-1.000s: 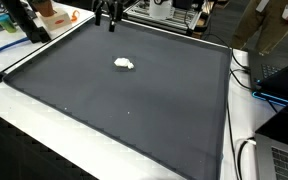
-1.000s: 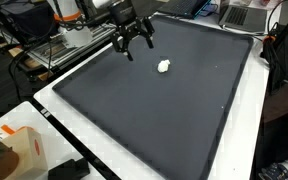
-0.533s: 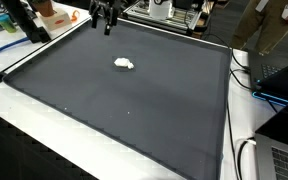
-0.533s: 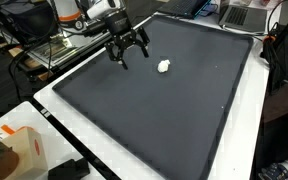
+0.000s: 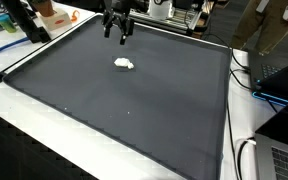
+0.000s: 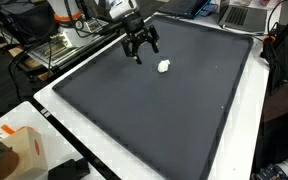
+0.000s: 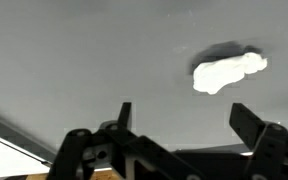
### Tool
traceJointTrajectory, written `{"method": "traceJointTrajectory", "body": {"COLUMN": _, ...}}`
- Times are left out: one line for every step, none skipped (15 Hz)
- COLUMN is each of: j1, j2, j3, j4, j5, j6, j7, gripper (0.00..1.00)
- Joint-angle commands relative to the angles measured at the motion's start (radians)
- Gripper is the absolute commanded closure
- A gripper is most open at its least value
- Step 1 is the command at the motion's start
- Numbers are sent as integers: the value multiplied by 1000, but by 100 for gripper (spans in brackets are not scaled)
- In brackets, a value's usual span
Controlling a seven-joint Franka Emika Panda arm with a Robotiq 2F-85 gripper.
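Hovering released and empty, fingers spread wide, the hand (image 6: pixel 142 53) hangs over the dark surface (image 6: pixel 154 120); a small white lump (image 6: pixel 164 67) lies on it nearby, untouched.

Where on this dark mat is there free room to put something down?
Nearly all of the dark mat is bare: the stretch from the white lump to the near edge, and the side toward the cables. Crowded: the far edge under the open gripper, and the corner by the orange box.
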Motion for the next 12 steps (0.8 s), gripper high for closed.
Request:
{"method": "traceJointTrajectory", "body": {"j1": 112, "j2": 56, "j3": -55, "j4": 21, "j5": 178, "j6": 45, "j7": -70, "gripper": 0}}
{"method": "traceJointTrajectory", "body": {"j1": 175, "j2": 93, "j3": -84, "j4": 30, "j5": 271, "j6": 93, "j7": -89, "gripper": 0}}
{"method": "traceJointTrajectory", "body": {"j1": 212, "j2": 107, "j3": -79, "j4": 39, "j5": 346, "j6": 113, "j7": -100, "gripper": 0}}
{"method": "traceJointTrajectory", "body": {"j1": 260, "j2": 132, "j3": -84, "j4": 52, "j5": 428, "j6": 149, "j7": -118, "gripper": 0}}
{"method": "traceJointTrajectory", "body": {"j1": 302, "j2": 155, "j3": -82, "j4": 69, "j5": 509, "j6": 187, "j7": -136, "gripper": 0}}
{"method": "traceJointTrajectory", "body": {"j1": 338, "j2": 169, "j3": -77, "j4": 87, "j5": 580, "j6": 211, "j7": -153, "gripper": 0}}
{"method": "traceJointTrajectory", "body": {"j1": 369, "j2": 178, "j3": -71, "j4": 102, "j5": 638, "j6": 239, "j7": -167, "gripper": 0}}
{"method": "traceJointTrajectory", "body": {"j1": 399, "j2": 180, "j3": -70, "j4": 118, "j5": 690, "j6": 266, "j7": -186, "gripper": 0}}
{"method": "traceJointTrajectory", "body": {"j1": 425, "j2": 183, "j3": -70, "j4": 136, "j5": 737, "j6": 294, "j7": -206, "gripper": 0}}
{"method": "traceJointTrajectory", "body": {"j1": 444, "j2": 174, "j3": -69, "j4": 147, "j5": 772, "j6": 311, "j7": -229, "gripper": 0}}
{"method": "traceJointTrajectory", "body": {"j1": 459, "j2": 162, "j3": -64, "j4": 158, "j5": 794, "j6": 318, "j7": -251, "gripper": 0}}
{"method": "traceJointTrajectory", "body": {"j1": 472, "j2": 154, "j3": -57, "j4": 169, "j5": 801, "j6": 313, "j7": -274, "gripper": 0}}
